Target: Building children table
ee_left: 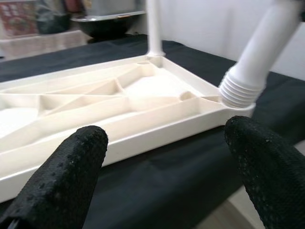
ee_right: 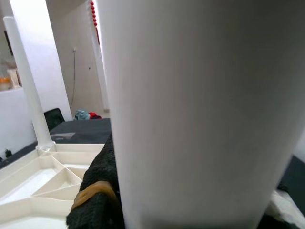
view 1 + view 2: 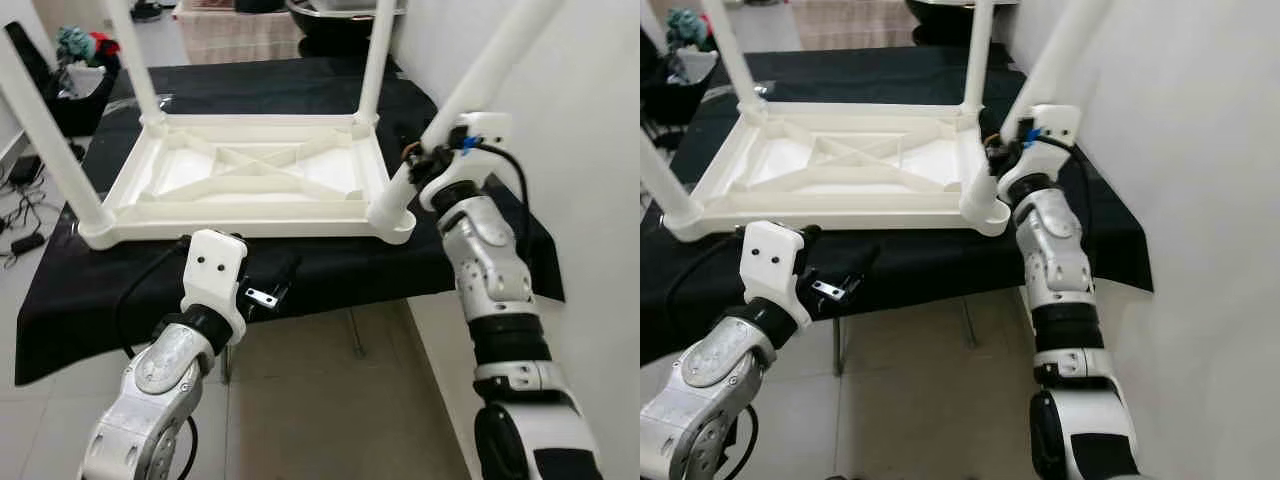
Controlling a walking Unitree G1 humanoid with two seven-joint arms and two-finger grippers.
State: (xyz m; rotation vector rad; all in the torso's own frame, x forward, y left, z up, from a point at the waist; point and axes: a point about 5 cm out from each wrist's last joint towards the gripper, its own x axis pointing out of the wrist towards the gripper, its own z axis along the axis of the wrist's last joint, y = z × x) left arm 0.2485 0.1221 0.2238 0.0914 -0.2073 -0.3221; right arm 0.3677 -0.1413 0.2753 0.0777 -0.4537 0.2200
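Note:
A white plastic children's table [image 3: 250, 175] lies upside down on a black-covered table [image 3: 330, 270], with its ribbed underside up. Legs stand in its far corners [image 3: 375, 60] and at its near left [image 3: 45, 130]. The near-right leg [image 3: 480, 80] leans out of its corner socket [image 3: 392, 215], threads showing in the left wrist view [image 1: 238, 88]. My right gripper [image 3: 425, 160] is shut on this leg low down; the leg [image 2: 200, 109] sits against a black finger [image 2: 97, 191]. My left gripper [image 3: 265, 285] hangs open at the black table's front edge, with fingertips [image 1: 62, 176] wide apart and nothing between them.
A white wall [image 3: 580, 120] runs close along the right side. A dark bowl [image 3: 335, 15] sits behind the table. A black bag with clothes [image 3: 80, 70] and cables [image 3: 20, 200] lie on the floor at the left. Tiled floor [image 3: 330, 400] is below me.

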